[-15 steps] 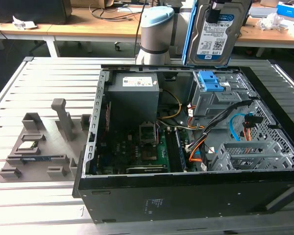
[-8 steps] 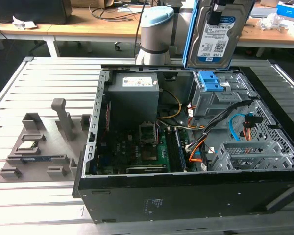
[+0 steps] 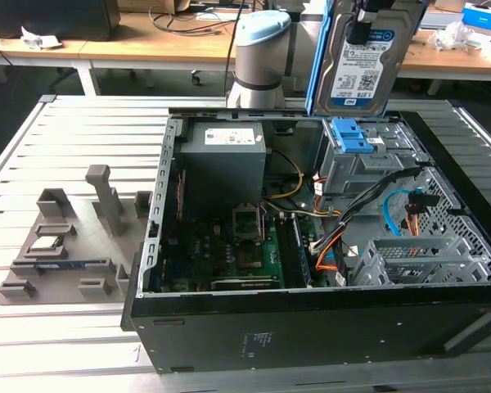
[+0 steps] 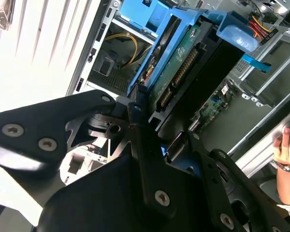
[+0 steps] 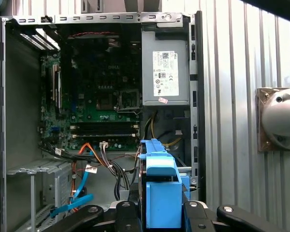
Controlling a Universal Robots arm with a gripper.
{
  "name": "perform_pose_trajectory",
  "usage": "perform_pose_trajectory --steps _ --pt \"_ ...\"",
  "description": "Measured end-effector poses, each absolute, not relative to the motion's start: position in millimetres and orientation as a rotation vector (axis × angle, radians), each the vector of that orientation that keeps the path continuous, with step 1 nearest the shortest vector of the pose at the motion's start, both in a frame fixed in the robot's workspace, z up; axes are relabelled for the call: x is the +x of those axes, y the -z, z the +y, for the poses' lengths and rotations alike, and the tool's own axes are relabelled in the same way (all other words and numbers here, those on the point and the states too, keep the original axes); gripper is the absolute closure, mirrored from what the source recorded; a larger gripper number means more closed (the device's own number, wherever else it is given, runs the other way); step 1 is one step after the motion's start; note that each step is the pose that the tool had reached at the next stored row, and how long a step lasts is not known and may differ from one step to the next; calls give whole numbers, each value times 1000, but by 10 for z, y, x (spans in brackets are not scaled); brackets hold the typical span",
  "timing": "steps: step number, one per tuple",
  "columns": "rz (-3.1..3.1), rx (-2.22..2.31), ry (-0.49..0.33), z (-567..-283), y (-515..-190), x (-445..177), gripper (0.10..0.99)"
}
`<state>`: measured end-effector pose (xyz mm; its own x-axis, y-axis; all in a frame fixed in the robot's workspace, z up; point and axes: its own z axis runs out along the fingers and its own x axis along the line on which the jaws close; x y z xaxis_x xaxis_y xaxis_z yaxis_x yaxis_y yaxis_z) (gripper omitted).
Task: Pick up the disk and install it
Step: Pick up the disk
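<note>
My hand (image 3: pixel 360 24) is closed on the disk (image 3: pixel 362 74). The disk hangs upright in the upper right of the exterior view, off the table (image 3: pixel 65 327). In the frame it sits just above the grey drive cage (image 3: pixel 353 143) with blue latches, inside the open computer case (image 3: pixel 311 327).

In the second wrist view my fingers (image 4: pixel 140 135) pinch one end of the disk (image 4: pixel 183 63), and its green circuit board is exposed.

What worries me is that grip. I hold only one end, so I judge a bump could make the disk pivot or slip.

If it goes down tilted, a blue side rail could catch on the cage rim and jam.

The cables (image 3: pixel 376 196) looping just beside the cage might also snag or get pinched. Forcing the disk against them could scrape the bare board.
</note>
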<state>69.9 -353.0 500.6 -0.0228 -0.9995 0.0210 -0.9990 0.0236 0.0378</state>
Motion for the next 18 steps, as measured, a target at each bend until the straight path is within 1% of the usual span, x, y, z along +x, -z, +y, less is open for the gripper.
perform_pose_trajectory --steps 18 --pt "-2217 2166 19 -3730 -4961 699 722"
